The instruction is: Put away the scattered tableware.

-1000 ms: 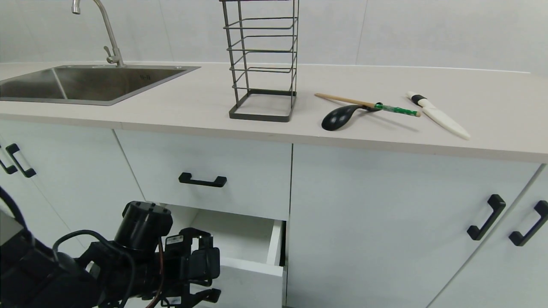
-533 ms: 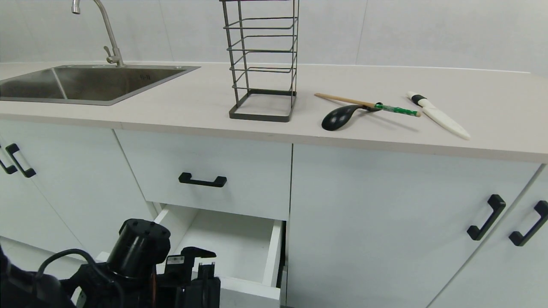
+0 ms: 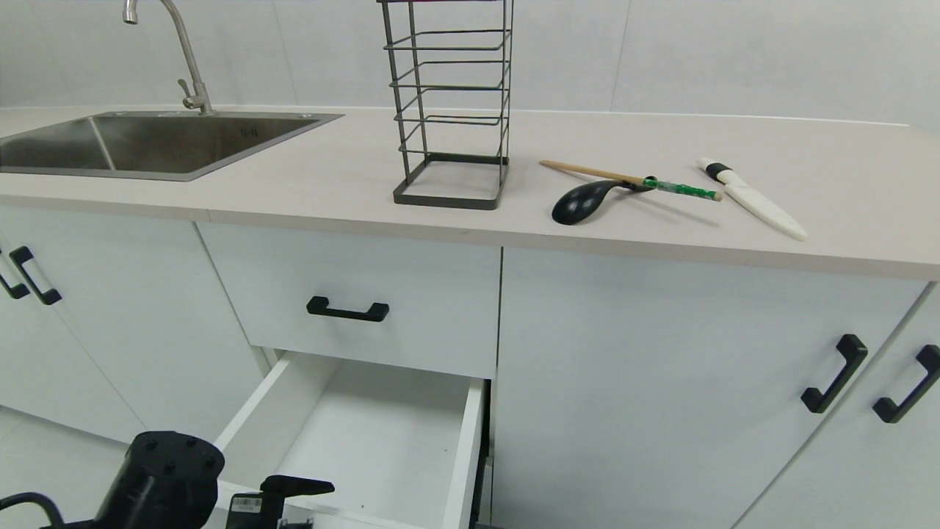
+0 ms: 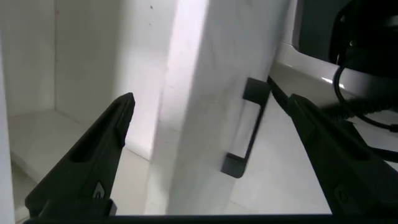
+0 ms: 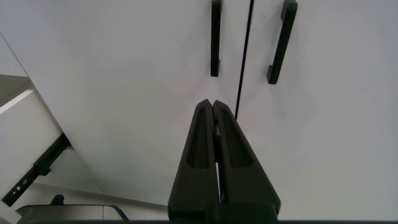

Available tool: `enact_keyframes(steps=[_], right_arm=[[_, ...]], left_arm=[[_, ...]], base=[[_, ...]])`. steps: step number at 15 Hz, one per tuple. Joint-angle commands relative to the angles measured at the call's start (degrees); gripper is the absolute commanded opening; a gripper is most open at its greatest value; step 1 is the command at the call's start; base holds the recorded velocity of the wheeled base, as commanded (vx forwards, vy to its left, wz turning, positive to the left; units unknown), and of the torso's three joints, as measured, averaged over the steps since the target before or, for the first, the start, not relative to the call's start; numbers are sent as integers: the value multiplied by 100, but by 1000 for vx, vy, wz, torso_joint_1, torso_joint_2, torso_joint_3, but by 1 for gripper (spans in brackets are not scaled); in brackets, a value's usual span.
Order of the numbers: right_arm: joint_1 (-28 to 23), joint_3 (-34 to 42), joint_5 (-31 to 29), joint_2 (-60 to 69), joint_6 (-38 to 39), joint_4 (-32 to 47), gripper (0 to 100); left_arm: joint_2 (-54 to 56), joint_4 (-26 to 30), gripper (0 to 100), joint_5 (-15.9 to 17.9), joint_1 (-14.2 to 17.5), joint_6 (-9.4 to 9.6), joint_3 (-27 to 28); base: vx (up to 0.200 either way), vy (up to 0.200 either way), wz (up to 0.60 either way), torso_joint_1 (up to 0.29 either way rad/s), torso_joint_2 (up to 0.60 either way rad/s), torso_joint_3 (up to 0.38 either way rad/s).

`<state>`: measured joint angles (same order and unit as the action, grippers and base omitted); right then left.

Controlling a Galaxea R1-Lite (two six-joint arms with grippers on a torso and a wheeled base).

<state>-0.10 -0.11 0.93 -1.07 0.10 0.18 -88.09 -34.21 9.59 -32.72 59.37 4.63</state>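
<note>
Straddling the drawer front (image 4: 193,74), the left pincer (image 4: 211,107) gapes, probably to pull it; right pincer (image 5: 214,107) closed, empty.

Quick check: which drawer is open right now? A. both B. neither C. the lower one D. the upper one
C: the lower drawer is pulled out, showing its white inside, while the upper drawer above it sits flush and shut.
</note>
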Motion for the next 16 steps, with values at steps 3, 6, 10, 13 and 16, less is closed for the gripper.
enact_keyframes(steps=[3,6,10,13,16], right_arm=[[1,-7,4,2,-1,-1,0],[1,2,4,2,-10,-1,0],[1,-7,4,2,-1,-1,0],[1,-7,4,2,-1,-1,0],[1,2,4,2,-1,-1,0]], left_arm=[[363,-7,100,-1,-6,-13,-59],[380,-16,100,-19,-6,-4,-50],[336,-16,100,-151,-6,-242,-33],[547,-16,100,-98,-235,-294,11],[1303,-16,100,245,-753,-1059,29]], base=[[0,0,0,0,0,0],[0,0,0,0,0,0],[0,0,0,0,0,0],[0,0,0,0,0,0],[0,0,0,0,0,0]])
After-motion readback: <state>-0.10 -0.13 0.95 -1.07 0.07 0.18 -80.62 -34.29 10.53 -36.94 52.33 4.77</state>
